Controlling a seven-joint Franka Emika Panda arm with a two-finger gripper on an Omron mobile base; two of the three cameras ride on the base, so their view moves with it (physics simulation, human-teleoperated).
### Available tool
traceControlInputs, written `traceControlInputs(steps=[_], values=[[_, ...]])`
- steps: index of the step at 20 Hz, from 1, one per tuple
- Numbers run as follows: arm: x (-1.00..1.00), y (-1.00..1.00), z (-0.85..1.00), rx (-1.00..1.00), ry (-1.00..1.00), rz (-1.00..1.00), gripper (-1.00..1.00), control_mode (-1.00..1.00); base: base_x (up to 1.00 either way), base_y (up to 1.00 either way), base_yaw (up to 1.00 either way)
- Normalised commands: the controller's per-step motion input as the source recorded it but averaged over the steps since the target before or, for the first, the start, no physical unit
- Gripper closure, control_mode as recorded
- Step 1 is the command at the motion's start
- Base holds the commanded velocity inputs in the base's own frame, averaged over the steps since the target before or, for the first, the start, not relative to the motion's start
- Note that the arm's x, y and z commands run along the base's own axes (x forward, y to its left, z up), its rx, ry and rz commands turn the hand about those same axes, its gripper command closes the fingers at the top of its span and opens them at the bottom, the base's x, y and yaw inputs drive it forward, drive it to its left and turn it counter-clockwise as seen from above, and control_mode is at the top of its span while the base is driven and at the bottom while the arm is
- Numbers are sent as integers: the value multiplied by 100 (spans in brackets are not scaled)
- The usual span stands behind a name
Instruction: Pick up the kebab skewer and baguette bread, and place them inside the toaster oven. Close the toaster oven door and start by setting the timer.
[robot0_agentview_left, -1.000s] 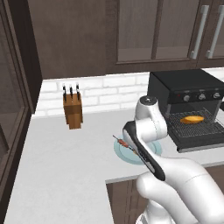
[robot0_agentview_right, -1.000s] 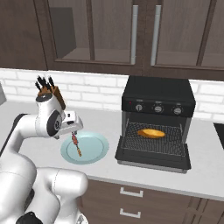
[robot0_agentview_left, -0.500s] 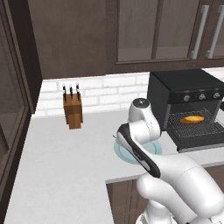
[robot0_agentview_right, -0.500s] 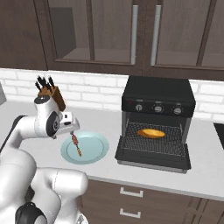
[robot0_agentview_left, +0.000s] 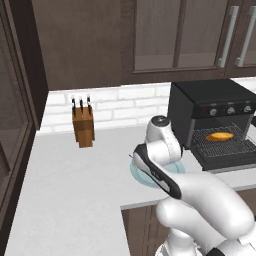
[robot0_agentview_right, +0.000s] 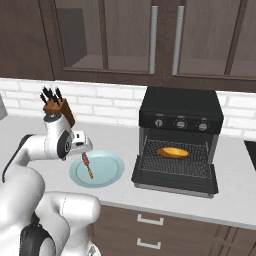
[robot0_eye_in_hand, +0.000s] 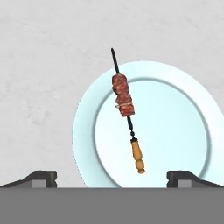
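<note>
The kebab skewer (robot0_eye_in_hand: 127, 109) lies on a pale blue plate (robot0_eye_in_hand: 175, 127), dark stick, reddish meat chunks, orange handle toward me. My gripper (robot0_eye_in_hand: 112, 178) hovers open above the plate's near edge, fingertips (robot0_eye_in_hand: 41, 177) wide apart, nothing between them. From the right base view the gripper (robot0_agentview_right: 83, 150) hangs just above the skewer (robot0_agentview_right: 88, 167) at the plate's (robot0_agentview_right: 107, 175) left side. The baguette bread (robot0_agentview_right: 172, 152) rests on the wire rack inside the black toaster oven (robot0_agentview_right: 180, 107). The toaster oven door (robot0_agentview_right: 175, 183) is dropped open. In the left base view the baguette (robot0_agentview_left: 220, 136) shows in the oven (robot0_agentview_left: 210, 100).
A wooden knife block (robot0_agentview_left: 82, 127) stands against the brick backsplash, left of the plate. Dark cabinets hang above the counter. My own arm (robot0_agentview_left: 160, 165) covers most of the plate (robot0_agentview_left: 136, 174) in the left base view. Grey counter stretches to the left.
My arm has swung slightly and now hides the skewer in the left base view. The hand stays over the plate; skewer, plate and baguette have not moved.
</note>
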Motion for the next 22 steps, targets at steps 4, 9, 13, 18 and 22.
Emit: traceControlInputs(steps=[4, 9, 13, 18, 22], values=[[22, 0, -29, 0, 0, 0, -100, -100, 0, 0, 0], [35, -3, -4, 3, 0, 0, -100, -100, 0, 0, 0], [31, 0, -13, 0, 0, 0, -100, -100, 0, 0, 0], [16, 0, -32, 0, 0, 0, -100, -100, 0, 0, 0], [21, 0, -24, 0, 0, 0, -100, -100, 0, 0, 0]])
